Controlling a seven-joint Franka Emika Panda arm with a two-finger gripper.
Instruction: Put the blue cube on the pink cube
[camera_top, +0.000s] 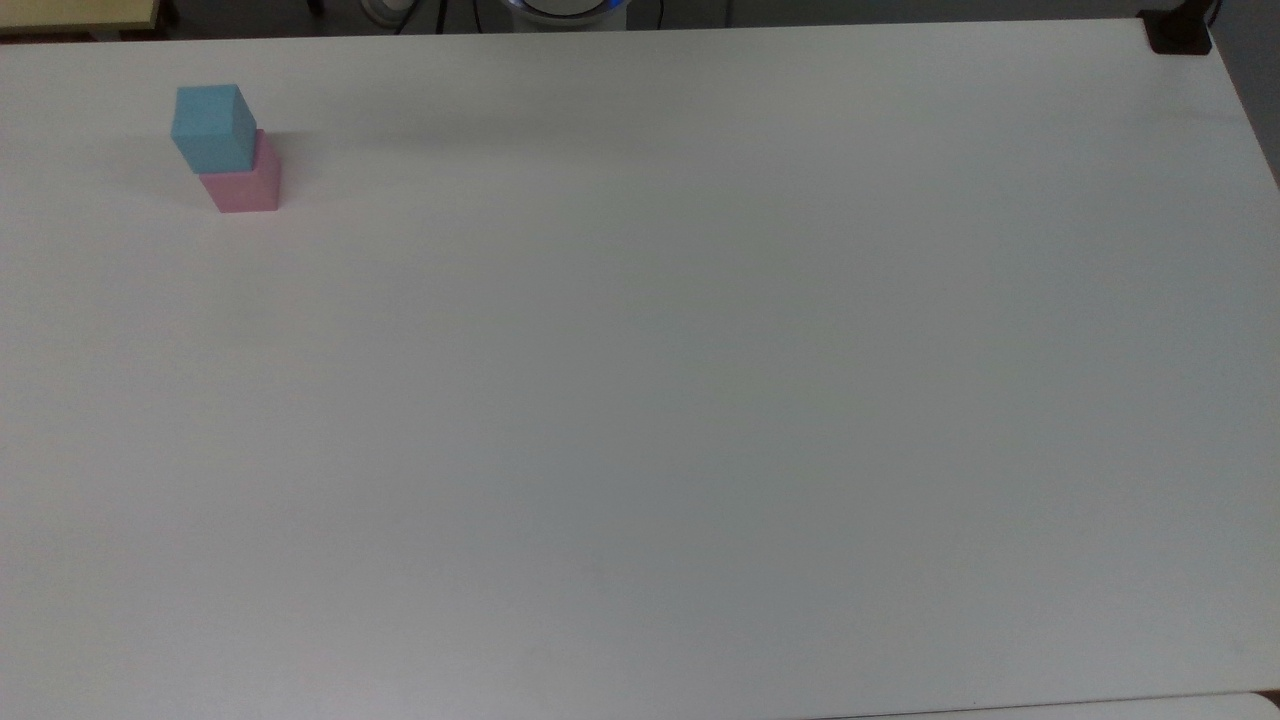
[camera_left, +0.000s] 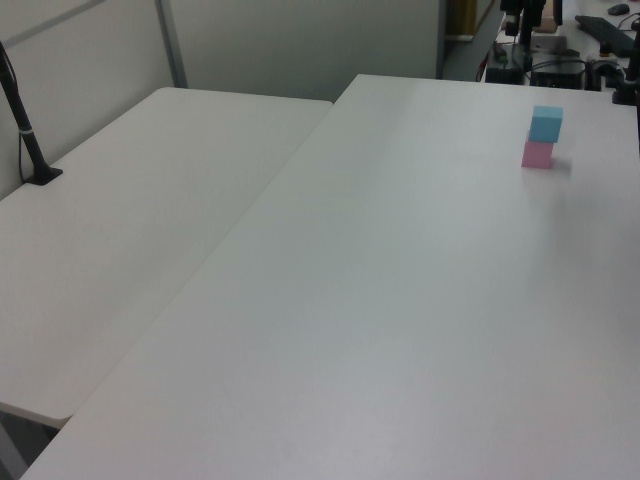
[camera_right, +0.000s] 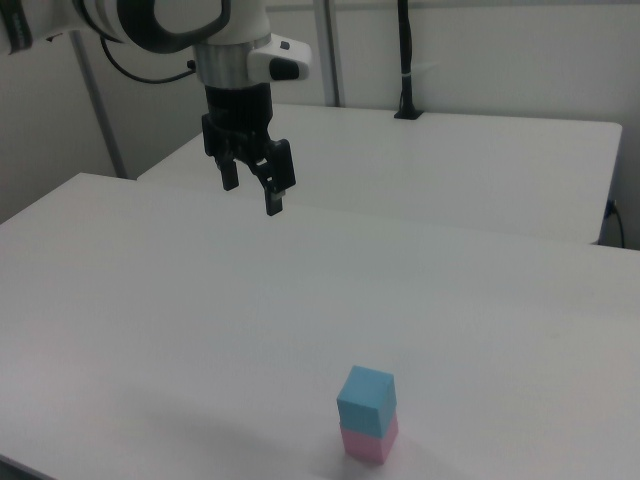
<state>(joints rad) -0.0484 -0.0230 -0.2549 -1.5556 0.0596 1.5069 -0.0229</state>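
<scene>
Right view, left to right: tool (camera_right: 253, 187) hangs at about 11 o'clock, fingers apart and empty, well above the bench (camera_right: 150, 330); the stack sits at about 5 o'clock. Blue cube (camera_right: 366, 401) rests on the pink cube (camera_right: 369, 442), turned slightly off square, so the task looks done. Both look light, rigid and matte, so probably grippy; if re-seating is needed, pinch the blue one on two opposite side faces at mid-height and keep off the pink one.
</scene>
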